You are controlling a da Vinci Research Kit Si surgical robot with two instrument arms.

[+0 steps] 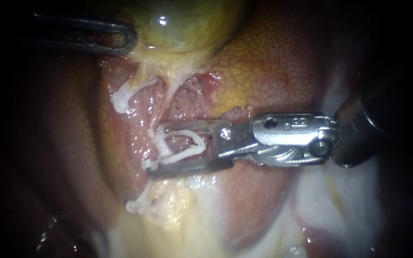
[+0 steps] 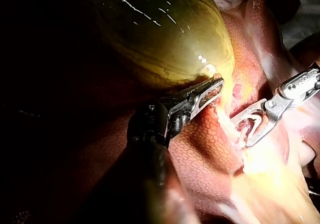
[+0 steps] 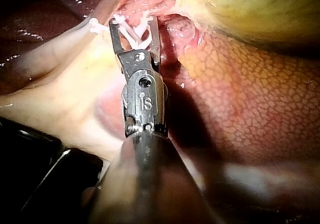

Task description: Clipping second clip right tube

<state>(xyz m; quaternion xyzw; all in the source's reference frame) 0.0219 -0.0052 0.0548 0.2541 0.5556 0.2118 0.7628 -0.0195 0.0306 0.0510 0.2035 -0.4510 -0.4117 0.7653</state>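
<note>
Endoscope view gives us the right instrument (image 1: 155,150) with its jaws spread wide, each pressing an arm of the open white clip (image 1: 182,155) seated between them. The right tube (image 1: 161,143) lies outside that clip's mouth, near the jaw tips, running crosswise to the jaws over the liver (image 1: 273,57), below the gallbladder (image 1: 182,24). We judge the clip must still go around the tube before squeezing shut; our left instrument (image 1: 127,38) sits farther off, at the gallbladder's edge.

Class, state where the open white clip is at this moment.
Endoscope view, centre: the white clip sits between the right instrument's jaws, its open end at a pale tube, below the gallbladder.
</note>
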